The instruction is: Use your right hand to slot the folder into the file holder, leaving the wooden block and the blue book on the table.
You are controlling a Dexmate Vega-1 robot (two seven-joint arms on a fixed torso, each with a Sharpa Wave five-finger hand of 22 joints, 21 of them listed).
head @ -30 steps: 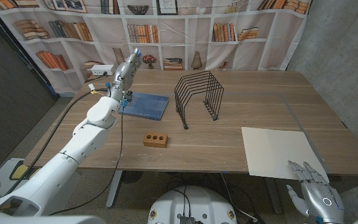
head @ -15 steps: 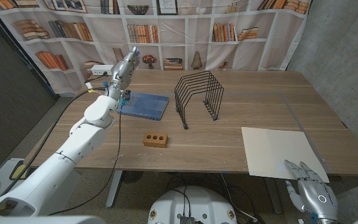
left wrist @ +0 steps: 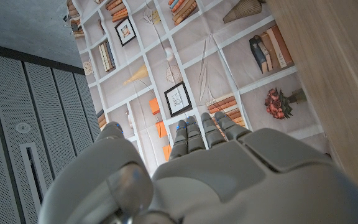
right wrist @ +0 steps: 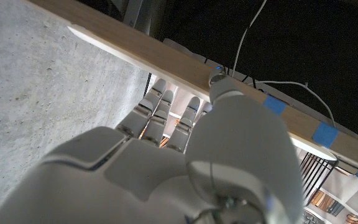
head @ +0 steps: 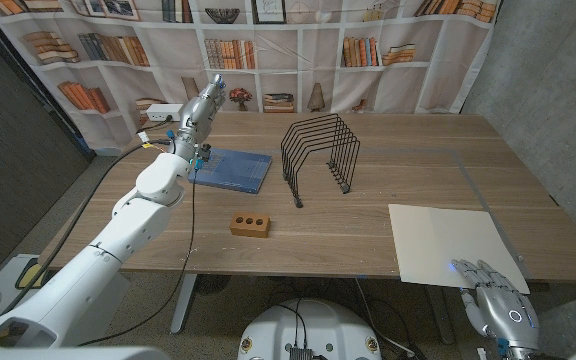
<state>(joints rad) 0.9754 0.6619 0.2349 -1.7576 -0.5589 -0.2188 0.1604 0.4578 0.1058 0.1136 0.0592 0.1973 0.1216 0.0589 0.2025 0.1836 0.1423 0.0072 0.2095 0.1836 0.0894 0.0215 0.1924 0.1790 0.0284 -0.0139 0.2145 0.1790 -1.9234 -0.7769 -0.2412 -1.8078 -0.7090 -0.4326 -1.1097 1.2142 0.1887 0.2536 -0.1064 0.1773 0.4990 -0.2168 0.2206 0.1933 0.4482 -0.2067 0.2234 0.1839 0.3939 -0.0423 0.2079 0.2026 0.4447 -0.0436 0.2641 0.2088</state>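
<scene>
**Right hand at the folder's near corner, grasp not yet made**

Our right hand [head: 495,300] is at the table's [head: 418,150] near edge, fingers apart and holding nothing; its fingertips [head: 478,268] lie over or touch the near corner of the cream folder [head: 451,243], we cannot tell which. In the right wrist view the right hand's fingers [right wrist: 160,109] lie over the table edge and the thumb hangs below it, so we judge the hand is partly below the tabletop level.

The folder lies flat just ahead of this hand. The black wire file holder [head: 320,150] stands well beyond the folder and to the hand's left, with its slots upright. The wooden block [head: 250,224] and the blue book [head: 233,168] are further to the left, well apart from the folder.

Our left hand [head: 210,98] is raised far away, past the blue book, with fingers extended and nothing in it.

To do this step well, we think the thumb should go under the folder's overhanging edge, if there is overhang, with the fingers pressing from above, because a flat thin folder is hard to lift from a table. The grip should be firm near the corner but not bend the sheet too much. After lifting, we would turn the folder upright before approaching the holder, and keep the path away from the block and book
</scene>
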